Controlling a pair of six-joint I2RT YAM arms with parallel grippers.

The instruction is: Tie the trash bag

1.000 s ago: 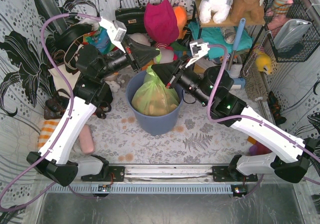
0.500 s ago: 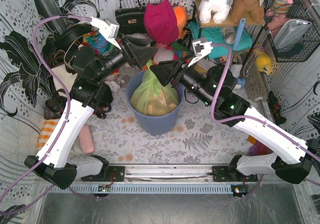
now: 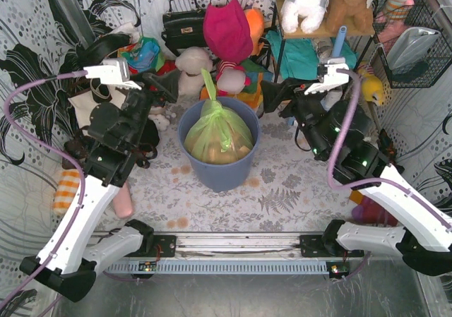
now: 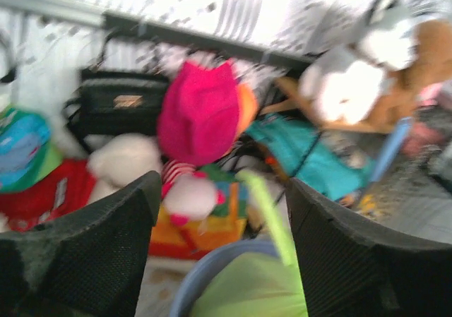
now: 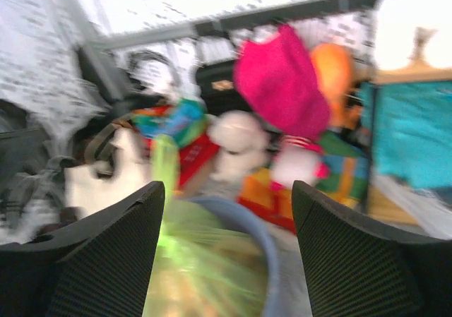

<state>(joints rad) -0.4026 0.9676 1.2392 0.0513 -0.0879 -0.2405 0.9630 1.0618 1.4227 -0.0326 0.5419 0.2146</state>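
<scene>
Nearest us, both arms are swung out wide. The left fingers (image 4: 339, 253) are spread apart and holding nothing, and it's the same for the right fingers (image 5: 353, 253). Between them the trash bag (image 3: 220, 130) sits in the blue bin (image 3: 222, 176), its twisted neck poking up on its own.

Our worry is that nothing holds that neck now. If the knot isn't cinched, the thin, slippery plastic could unwind, and we can't tell how tight it is.

A second ago both pairs were pinched shut at the neck above the bin. Now they've let go and backed off.
</scene>
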